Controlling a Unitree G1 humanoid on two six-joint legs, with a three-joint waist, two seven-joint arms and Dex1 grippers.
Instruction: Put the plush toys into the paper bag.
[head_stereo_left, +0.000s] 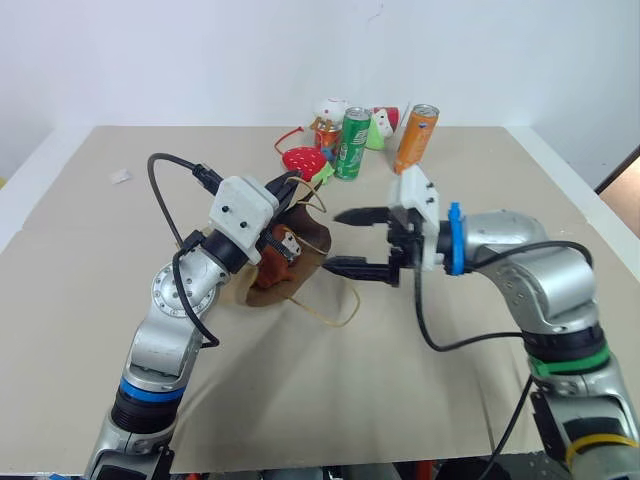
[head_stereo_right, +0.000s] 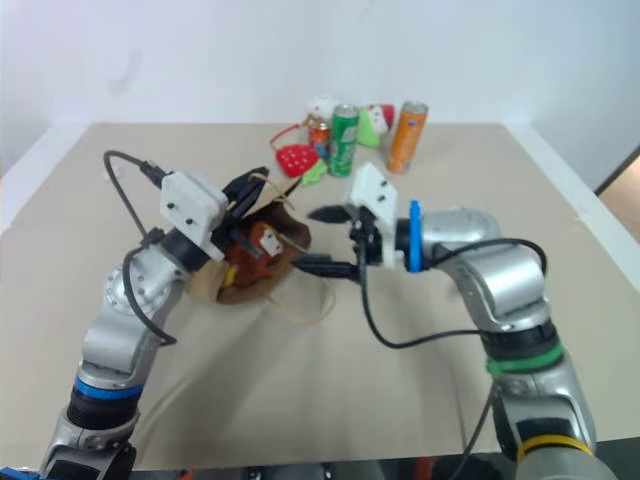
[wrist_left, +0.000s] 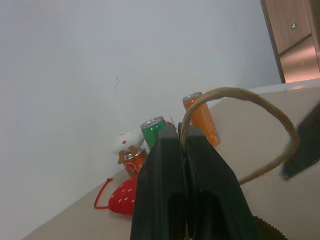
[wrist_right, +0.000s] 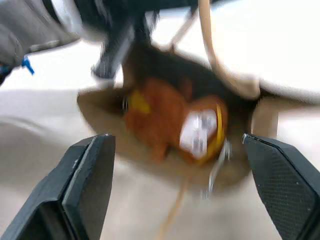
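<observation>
The brown paper bag (head_stereo_left: 312, 238) lies on the table with its mouth turned toward my right arm. My left gripper (head_stereo_left: 288, 188) is shut on one of its tan cord handles (wrist_left: 240, 95) and holds that side of the mouth up. The second cord handle (head_stereo_left: 335, 315) trails loose on the table. Inside the mouth sits the brown monkey plush (wrist_right: 165, 122) with its pale face (head_stereo_left: 288, 245) showing. My right gripper (head_stereo_left: 332, 240) points at the mouth from the right, just outside it. It is open wide with nothing between its fingers.
At the back of the table stand a green can (head_stereo_left: 352, 143), an orange can (head_stereo_left: 416, 138) and a smaller can (head_stereo_left: 326, 135). With them are a red strawberry plush (head_stereo_left: 303, 160) and white-and-red figurines (head_stereo_left: 330, 110). A white scrap (head_stereo_left: 120, 176) lies far left.
</observation>
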